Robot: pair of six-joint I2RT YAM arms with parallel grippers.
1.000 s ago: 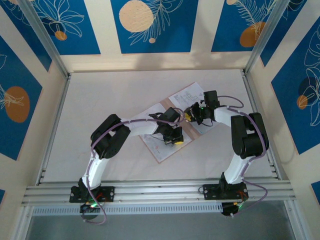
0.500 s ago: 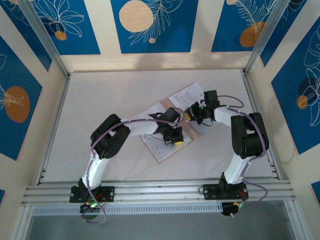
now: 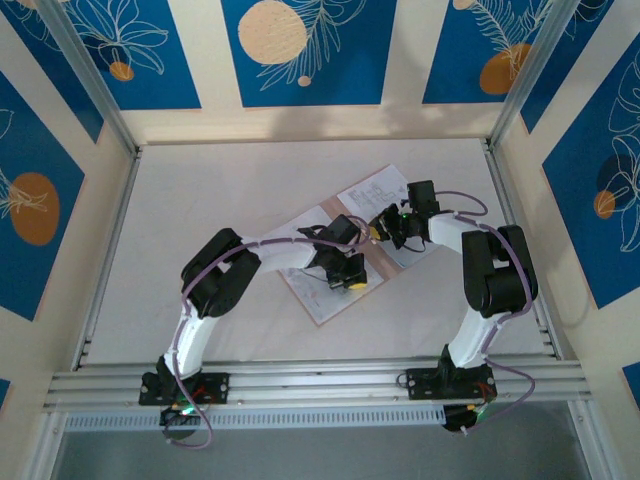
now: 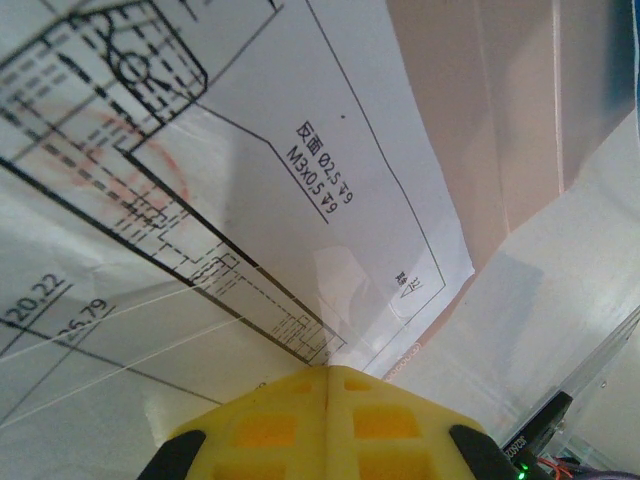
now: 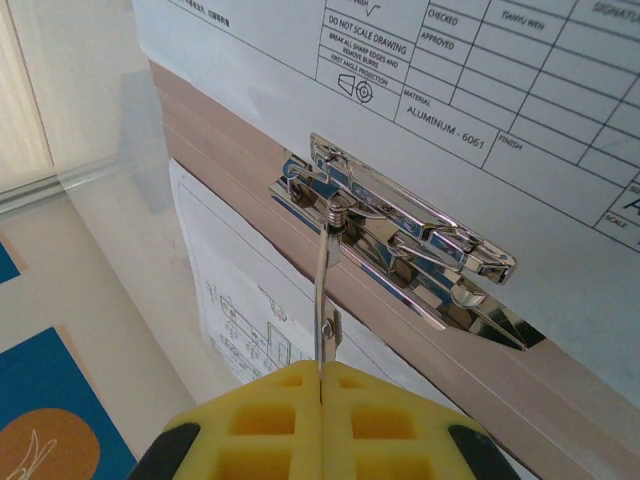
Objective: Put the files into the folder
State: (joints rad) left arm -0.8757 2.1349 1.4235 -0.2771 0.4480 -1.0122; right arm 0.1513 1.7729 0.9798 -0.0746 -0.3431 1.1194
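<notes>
Your right gripper [image 5: 322,400] is clenched on the thin wire lever [image 5: 322,285] of the chrome spring clip [image 5: 400,235]. If that wire slips from between the yellow pads, I'd expect the clip to snap down before the sheets are lined up under it, or to crease whatever lies beneath.

Your left gripper [image 4: 330,405] has its pads closed together, tip low over a printed drawing. Whether it presses on the sheet or pinches it I cannot tell, but a sideways drag there could skew or wrinkle the paper.

The files [image 3: 372,190] are white sheets of black line drawings and title-block tables. They lie on the open folder [image 3: 303,228] at the centre of the worktop [image 3: 220,200], with one sheet reaching out toward the upper right. The folder is plain pinkish-tan card, flat and thin — the clip sits on a bare tan strip between sheets.
</notes>
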